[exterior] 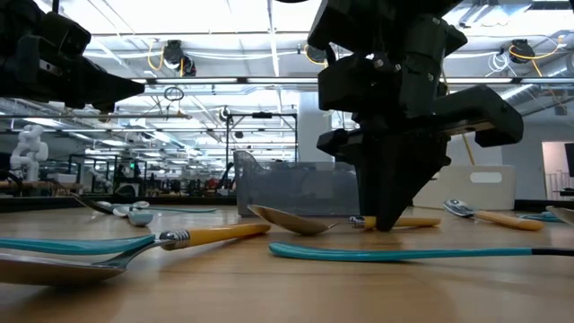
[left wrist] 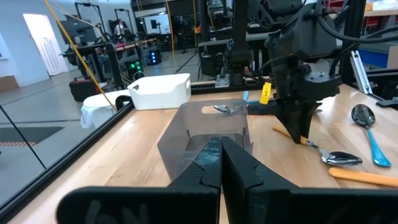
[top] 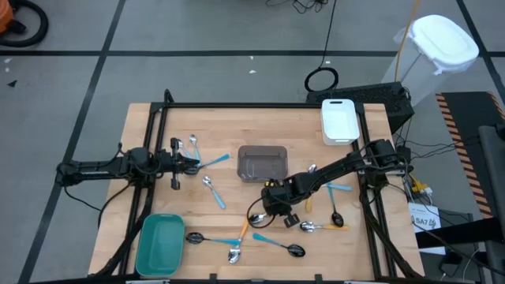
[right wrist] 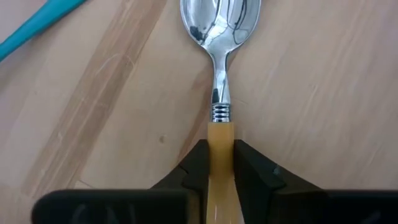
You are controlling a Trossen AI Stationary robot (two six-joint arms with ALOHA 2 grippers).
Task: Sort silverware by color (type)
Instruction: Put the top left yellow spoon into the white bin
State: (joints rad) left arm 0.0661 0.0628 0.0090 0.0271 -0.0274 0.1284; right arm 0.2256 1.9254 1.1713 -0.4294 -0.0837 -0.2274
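While right pincer (right wrist: pixel 220 163) clamps the orange-handled spoon (right wrist: pixel 220 74) flat on the surface (right wrist: pixel 323 112), the thin handle may slip on lifting; left pincer (left wrist: pixel 219 163) clenched, empty

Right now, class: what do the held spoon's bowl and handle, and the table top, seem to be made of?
The spoon in the right gripper: the bowl looks like polished metal, since it mirrors its surroundings; the orange handle looks like smooth matte plastic, though the look alone cannot confirm that. The table looks like light finished wood, with visible grain and plank seams.
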